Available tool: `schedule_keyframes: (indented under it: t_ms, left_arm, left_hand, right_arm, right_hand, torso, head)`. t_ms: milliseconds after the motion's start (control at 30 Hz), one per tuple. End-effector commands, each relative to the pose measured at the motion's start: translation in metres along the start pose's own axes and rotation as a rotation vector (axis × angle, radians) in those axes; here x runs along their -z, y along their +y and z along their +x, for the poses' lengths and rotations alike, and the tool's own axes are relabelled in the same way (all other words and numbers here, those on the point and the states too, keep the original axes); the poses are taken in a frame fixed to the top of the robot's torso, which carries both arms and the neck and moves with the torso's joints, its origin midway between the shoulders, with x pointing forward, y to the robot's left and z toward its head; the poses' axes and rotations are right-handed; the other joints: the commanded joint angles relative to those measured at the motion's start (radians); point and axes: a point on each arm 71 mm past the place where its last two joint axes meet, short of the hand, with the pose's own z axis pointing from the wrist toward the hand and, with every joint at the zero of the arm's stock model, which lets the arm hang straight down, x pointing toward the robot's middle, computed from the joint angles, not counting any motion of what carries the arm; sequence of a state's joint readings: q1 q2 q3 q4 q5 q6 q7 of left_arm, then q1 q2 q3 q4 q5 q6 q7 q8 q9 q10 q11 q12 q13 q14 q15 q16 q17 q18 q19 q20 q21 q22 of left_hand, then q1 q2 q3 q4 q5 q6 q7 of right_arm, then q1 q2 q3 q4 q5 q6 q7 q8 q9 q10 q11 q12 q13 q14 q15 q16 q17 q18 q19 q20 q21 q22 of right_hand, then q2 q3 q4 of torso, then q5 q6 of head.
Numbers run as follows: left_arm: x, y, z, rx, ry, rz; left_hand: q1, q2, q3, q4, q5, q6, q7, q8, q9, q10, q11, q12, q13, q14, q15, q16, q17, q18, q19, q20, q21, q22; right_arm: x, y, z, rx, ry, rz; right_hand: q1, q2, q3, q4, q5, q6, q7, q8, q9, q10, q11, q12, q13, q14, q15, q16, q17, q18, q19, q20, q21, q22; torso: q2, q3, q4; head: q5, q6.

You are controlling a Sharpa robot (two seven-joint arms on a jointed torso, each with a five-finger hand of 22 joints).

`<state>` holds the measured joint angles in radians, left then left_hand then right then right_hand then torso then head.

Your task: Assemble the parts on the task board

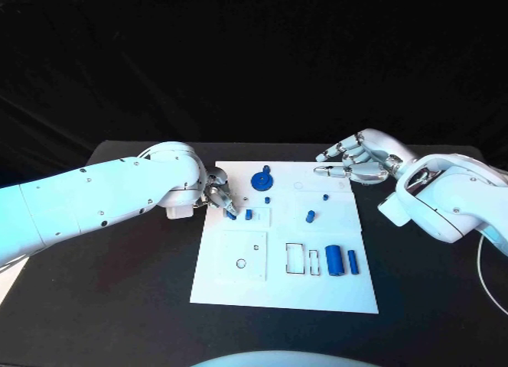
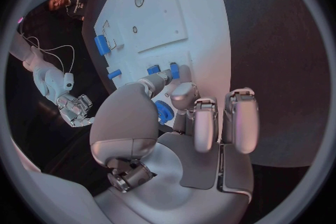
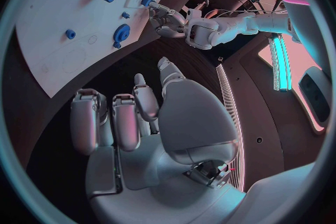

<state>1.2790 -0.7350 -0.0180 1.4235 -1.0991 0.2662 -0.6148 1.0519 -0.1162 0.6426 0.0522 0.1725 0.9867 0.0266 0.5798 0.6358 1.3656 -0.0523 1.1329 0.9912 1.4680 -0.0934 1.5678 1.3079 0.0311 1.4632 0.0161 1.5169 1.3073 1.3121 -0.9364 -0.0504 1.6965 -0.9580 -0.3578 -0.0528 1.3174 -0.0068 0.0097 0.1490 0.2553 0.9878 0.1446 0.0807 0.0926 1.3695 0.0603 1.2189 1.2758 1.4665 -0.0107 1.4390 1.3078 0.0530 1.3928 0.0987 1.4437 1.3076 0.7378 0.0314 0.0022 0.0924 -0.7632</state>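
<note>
Left hand (image 1: 218,193) pinches a small blue part (image 1: 231,215) at task board (image 1: 320,287): seat it square. Right hand (image 1: 356,159) idle, fingers curled, empty.

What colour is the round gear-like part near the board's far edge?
Blue; the gear-like part shows best in the head view.

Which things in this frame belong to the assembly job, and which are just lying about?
Belonging to the job:
- flat white task board
- round blue gear-shaped part
- blue cylinder part
- slim blue bar part
- small blue pegs
- left hand, fingers at a peg
- right hand, holding nothing

Lying about:
- white cable on the black table
</note>
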Motion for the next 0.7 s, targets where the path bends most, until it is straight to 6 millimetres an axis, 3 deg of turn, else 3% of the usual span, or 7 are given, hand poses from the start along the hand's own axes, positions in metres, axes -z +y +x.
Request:
schedule_keyframes:
  t_ms: [33,700]
  left_arm:
    - [-0.0048,0.0013,0.0106,-0.013,0.028,-0.021]
    - [-0.0049,-0.0019,0.0101,-0.002,0.008,-0.012]
  left_hand:
    - [-0.010,0.005,-0.008,0.001,0.000,0.019,-0.009,-0.004,-0.001,0.007,0.002,0.005,0.002,0.103,-0.008,0.003,0.263,-0.018,0.088,-0.007,0.006,0.218]
    - [-0.052,0.013,-0.047,0.026,0.001,0.045,-0.017,-0.007,-0.007,0.027,-0.004,0.029,0.035,0.103,-0.013,0.003,0.263,-0.025,0.099,-0.011,0.032,0.243]
  right_arm:
    - [0.0000,0.0009,0.0015,0.003,0.013,-0.008]
    - [0.0000,0.0007,0.0013,0.003,0.014,-0.008]
  right_hand:
    - [0.005,0.004,-0.005,-0.003,0.004,0.007,0.000,0.003,0.000,-0.003,-0.002,-0.002,-0.001,0.053,-0.004,-0.006,0.014,0.007,-0.004,-0.001,-0.004,0.020]
    - [0.005,0.004,-0.005,-0.003,0.004,0.007,0.000,0.003,0.000,-0.003,-0.002,-0.002,-0.001,0.053,-0.004,-0.006,0.014,0.007,-0.004,-0.001,-0.004,0.020]
  torso:
    - [0.000,-0.0001,0.0009]
    - [0.000,0.0002,0.0005]
  head:
    - [-0.001,-0.001]
    - [-0.006,0.001]
